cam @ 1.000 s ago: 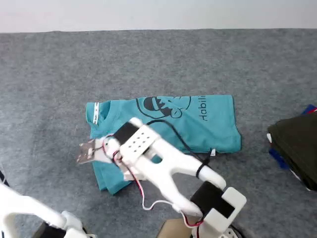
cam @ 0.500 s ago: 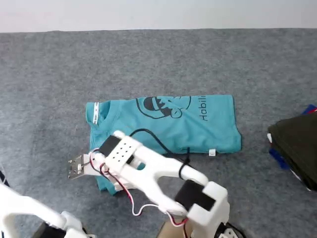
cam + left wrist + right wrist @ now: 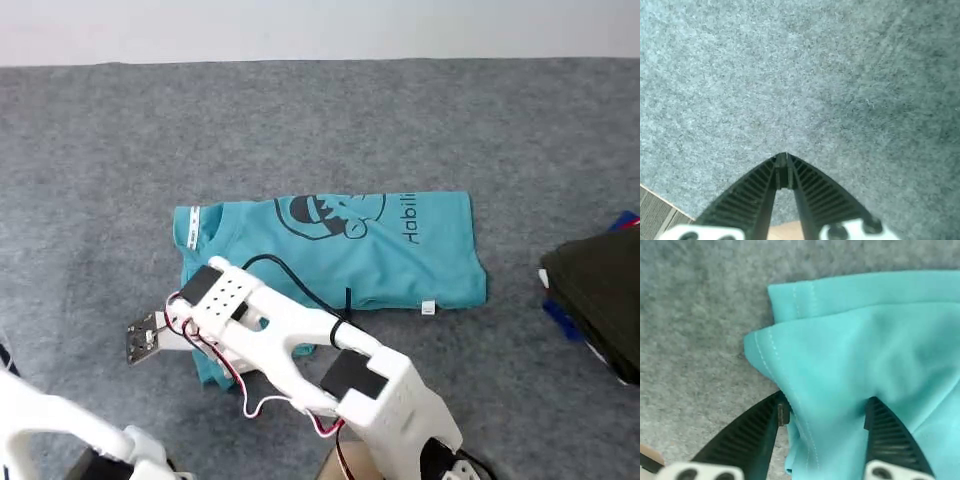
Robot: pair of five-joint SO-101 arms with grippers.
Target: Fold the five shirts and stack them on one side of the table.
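This looks like a robotics lab or test bench. The table is covered with grey felt (image 3: 420, 120), and a bare white wall (image 3: 320, 30) runs along its far edge. 2 white plastic robot arms stand at the near edge: the right arm (image 3: 300, 335), with loose wires (image 3: 262, 406) looping off it, and the left arm (image 3: 50, 420) at the near left corner. A teal shirt (image 3: 400, 250) lies on the felt. Past the felt's edge, dark floor planks (image 3: 652, 225) show.

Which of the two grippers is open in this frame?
The right gripper, jaws spread over a hemmed edge of the teal shirt; the left gripper is shut above bare grey carpet.
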